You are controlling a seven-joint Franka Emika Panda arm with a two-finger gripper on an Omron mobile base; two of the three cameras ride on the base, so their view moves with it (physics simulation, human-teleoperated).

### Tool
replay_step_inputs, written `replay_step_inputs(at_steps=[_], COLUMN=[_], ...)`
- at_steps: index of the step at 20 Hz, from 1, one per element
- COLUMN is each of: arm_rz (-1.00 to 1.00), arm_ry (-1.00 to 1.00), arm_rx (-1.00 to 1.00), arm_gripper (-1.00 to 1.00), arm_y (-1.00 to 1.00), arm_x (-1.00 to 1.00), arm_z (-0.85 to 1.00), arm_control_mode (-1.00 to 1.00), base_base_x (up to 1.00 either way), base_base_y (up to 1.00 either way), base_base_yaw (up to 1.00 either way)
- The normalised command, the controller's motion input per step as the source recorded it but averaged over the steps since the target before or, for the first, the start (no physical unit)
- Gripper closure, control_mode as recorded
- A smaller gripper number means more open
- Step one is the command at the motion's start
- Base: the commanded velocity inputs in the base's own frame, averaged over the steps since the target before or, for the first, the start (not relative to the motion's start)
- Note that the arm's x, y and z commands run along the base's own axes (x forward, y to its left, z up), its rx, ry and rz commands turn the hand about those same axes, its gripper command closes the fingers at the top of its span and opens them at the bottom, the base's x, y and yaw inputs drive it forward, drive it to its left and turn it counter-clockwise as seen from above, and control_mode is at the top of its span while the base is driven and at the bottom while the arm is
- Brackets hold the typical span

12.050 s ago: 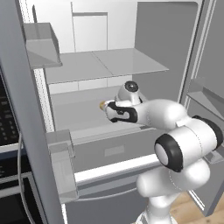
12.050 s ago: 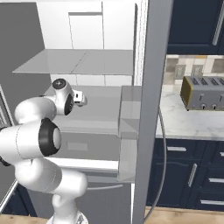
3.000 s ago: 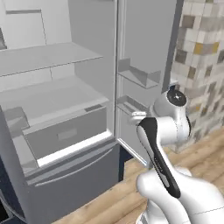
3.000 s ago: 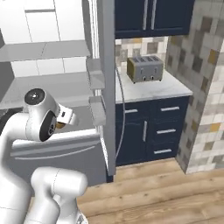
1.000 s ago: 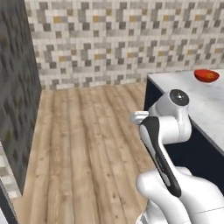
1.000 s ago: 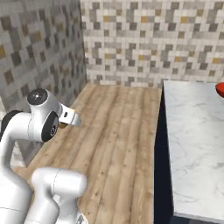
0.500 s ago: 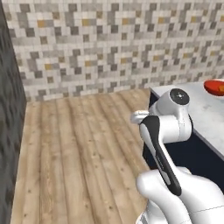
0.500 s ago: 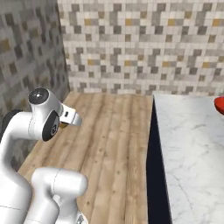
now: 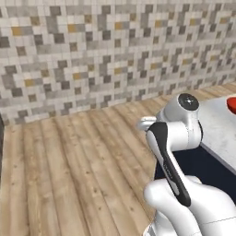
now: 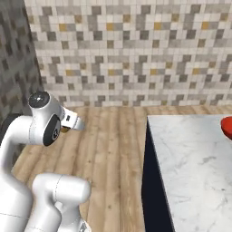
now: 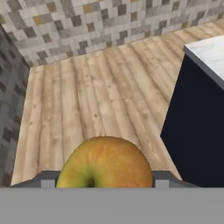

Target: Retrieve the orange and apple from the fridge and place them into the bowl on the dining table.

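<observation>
- Apple [image 11: 105, 162]: one, round, yellow-orange skin, dimpled stem end; hand view shows it clamped in the gripper [image 11: 105, 177], above plank floor.
- Dining table [image 10: 190, 154]: white-grey marble top, dark navy side.
- Bowl [image 10: 227, 126]: one, glossy red, on the table's far edge in both base views.

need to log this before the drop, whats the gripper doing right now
gripper: shut on the apple, a yellow-orange one held between its fingertips.
</observation>
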Motion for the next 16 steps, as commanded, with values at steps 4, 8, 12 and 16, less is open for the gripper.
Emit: replay_step_inputs(at_steps=[4, 8, 12, 16], arm_rz=[0.00, 0.00, 0.00, 0.00], arm_ry=[0.00, 0.00, 0.00, 0.00], arm_rx=[0.00, 0.00, 0.00, 0.00], arm_gripper=[1.00, 1.00, 1.00, 1.00], arm_y=[0.00, 0.00, 0.00, 0.00], arm_x=[0.00, 0.00, 0.00, 0.00], arm_z=[0.00, 0.00, 0.00, 0.00], arm_control_mode=[1.00, 1.00, 1.00, 1.00], base_base_x=[1.00, 1.00, 1.00, 1.00], base_base_y=[0.02, 0.11, 0.22, 0.19], base_base_yaw=[-0.33, -0.33, -0.35, -0.44])
